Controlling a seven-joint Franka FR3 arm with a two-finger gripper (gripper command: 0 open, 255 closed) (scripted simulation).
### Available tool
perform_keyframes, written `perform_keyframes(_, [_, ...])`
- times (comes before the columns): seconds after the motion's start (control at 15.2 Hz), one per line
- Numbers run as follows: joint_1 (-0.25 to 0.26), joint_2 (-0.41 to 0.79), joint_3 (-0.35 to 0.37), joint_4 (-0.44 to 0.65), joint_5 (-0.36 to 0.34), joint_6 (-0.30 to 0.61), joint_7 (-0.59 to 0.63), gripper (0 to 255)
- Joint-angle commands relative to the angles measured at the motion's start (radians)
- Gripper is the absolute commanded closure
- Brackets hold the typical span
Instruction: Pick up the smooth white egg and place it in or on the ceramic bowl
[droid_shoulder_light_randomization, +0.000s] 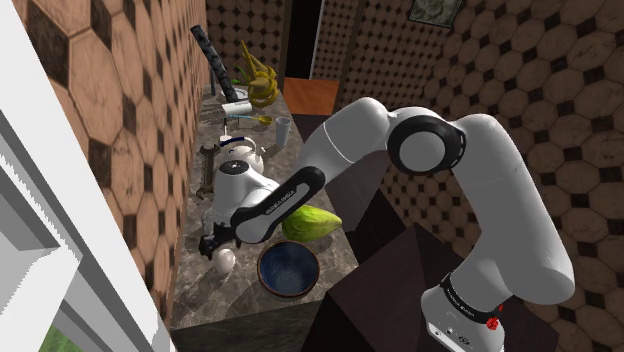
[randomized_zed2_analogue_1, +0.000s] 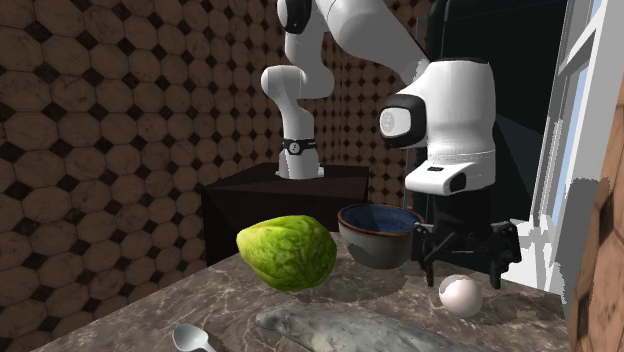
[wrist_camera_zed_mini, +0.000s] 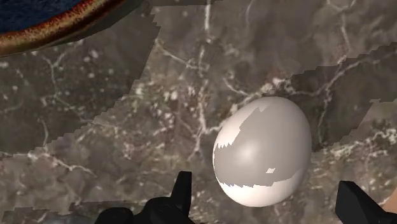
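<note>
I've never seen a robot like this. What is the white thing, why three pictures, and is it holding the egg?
The white thing is a robot arm with a black gripper, its two-fingered hand. One picture looks down from beside the arm, one faces it across the counter, and one comes from a camera on the hand. On the dark stone counter lie a white egg, a bowl that is blue inside and a big green fruit. The gripper is open, one finger on each side of the egg, not touching it. So nothing is held yet.
</note>
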Motion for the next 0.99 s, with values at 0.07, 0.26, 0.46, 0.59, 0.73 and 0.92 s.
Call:
perform_keyframes(0.07, [0.01, 0.039, -0.008, 0.026, -0.005, 0.014, 0.004, 0])
perform_keyframes(0.26, [0.018, 0.072, -0.014, 0.048, -0.008, 0.026, 0.006, 0])
perform_keyframes(0.46, [0.018, 0.072, -0.014, 0.048, -0.008, 0.026, 0.006, 0])
perform_keyframes(0.59, [0.018, 0.072, -0.014, 0.048, -0.008, 0.026, 0.006, 0])
perform_keyframes(0.73, [0.018, 0.072, -0.014, 0.048, -0.008, 0.025, 0.006, 0])
perform_keyframes(0.92, [0.018, 0.072, -0.014, 0.049, -0.008, 0.025, 0.006, 255])
